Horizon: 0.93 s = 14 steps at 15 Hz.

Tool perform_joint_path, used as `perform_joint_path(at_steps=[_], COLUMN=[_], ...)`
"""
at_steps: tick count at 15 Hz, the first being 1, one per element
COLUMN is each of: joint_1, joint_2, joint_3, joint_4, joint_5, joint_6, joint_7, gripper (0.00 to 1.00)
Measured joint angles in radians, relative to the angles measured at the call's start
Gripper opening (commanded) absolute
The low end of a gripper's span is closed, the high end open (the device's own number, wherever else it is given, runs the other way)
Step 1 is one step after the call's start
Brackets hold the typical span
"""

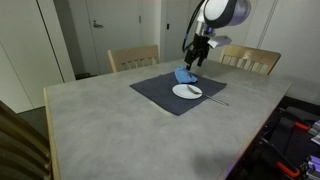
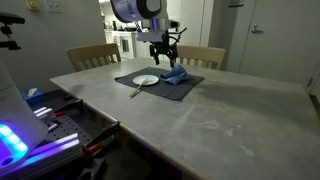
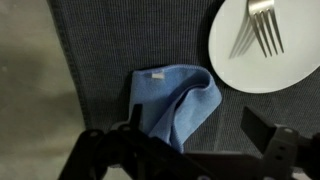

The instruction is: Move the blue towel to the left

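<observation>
A crumpled blue towel [image 3: 172, 100] lies on a dark grey placemat [image 3: 100, 60]. It also shows in both exterior views [image 1: 183, 75] [image 2: 174, 74], beside a white plate [image 1: 187, 91] [image 2: 146, 80]. My gripper [image 3: 195, 130] is open and empty, its fingers spread just above the towel's near edge. In both exterior views the gripper [image 1: 194, 57] [image 2: 160, 52] hangs a little above the towel, apart from it.
The white plate [image 3: 265, 45] holds a fork [image 3: 262, 25]. The placemat [image 1: 160, 90] lies on a grey table [image 1: 110, 130] with wooden chairs [image 1: 133, 58] [image 1: 250, 60] behind. A cluttered bench with lit equipment [image 2: 40, 130] stands beside the table.
</observation>
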Motion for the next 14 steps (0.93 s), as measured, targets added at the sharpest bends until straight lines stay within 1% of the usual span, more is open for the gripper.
perform_joint_path(at_steps=[3,6,8,14], joint_1=[0.003,0.032,0.046,0.048], joint_2=[0.014,0.059,0.089,0.189], joint_3=[-0.006,-0.06,-0.087,-0.068], joint_4=[0.002,0.021,0.045,0.155], joint_5=[-0.005,-0.088,-0.107,-0.061], joint_6=[0.012,0.03,0.04,0.04], joint_7=[0.024,0.073,0.095,0.105], gripper=[1.0,1.0,1.0,1.0])
